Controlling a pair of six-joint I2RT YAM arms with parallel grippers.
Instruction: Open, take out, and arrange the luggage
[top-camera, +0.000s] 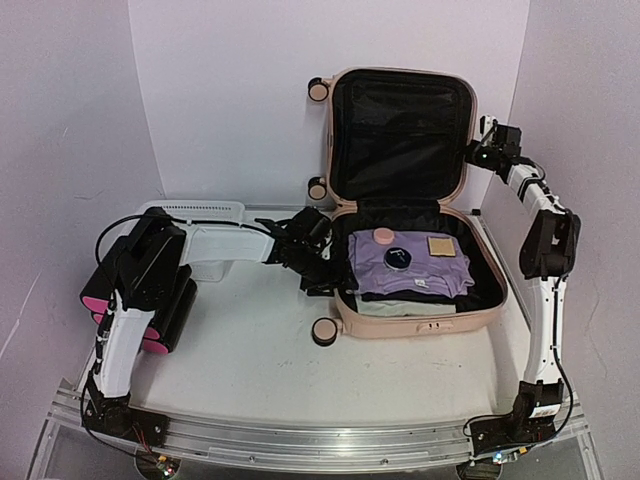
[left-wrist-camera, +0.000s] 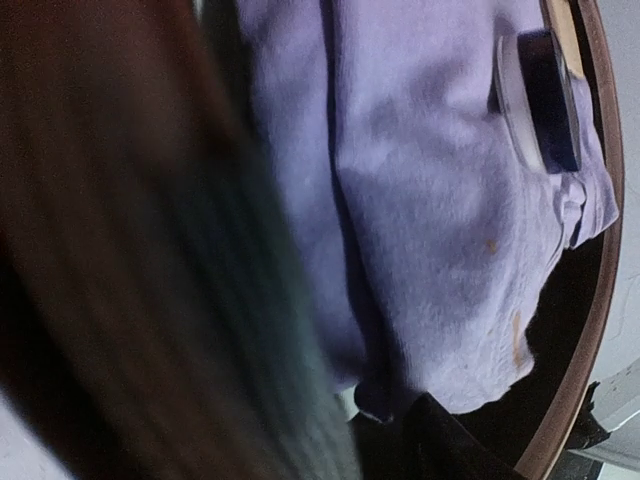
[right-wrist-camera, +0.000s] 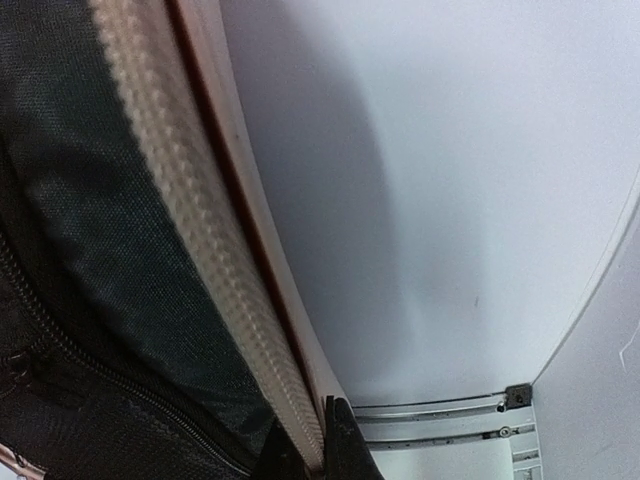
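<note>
Claw (top-camera: 487, 138) of tall right arm (top-camera: 546, 290) tight on luggage (top-camera: 420, 325) lid rim

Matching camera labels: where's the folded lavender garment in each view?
Top external: the lavender garment lies in the lower shell of the luggage, right of centre.
Left wrist: close up, it fills the centre and right of the picture.
Right wrist: not in it.
Shared landmark: the luggage's beige-pink rim, at the right edge in the left wrist view and a diagonal zipper band in the right wrist view.
</note>
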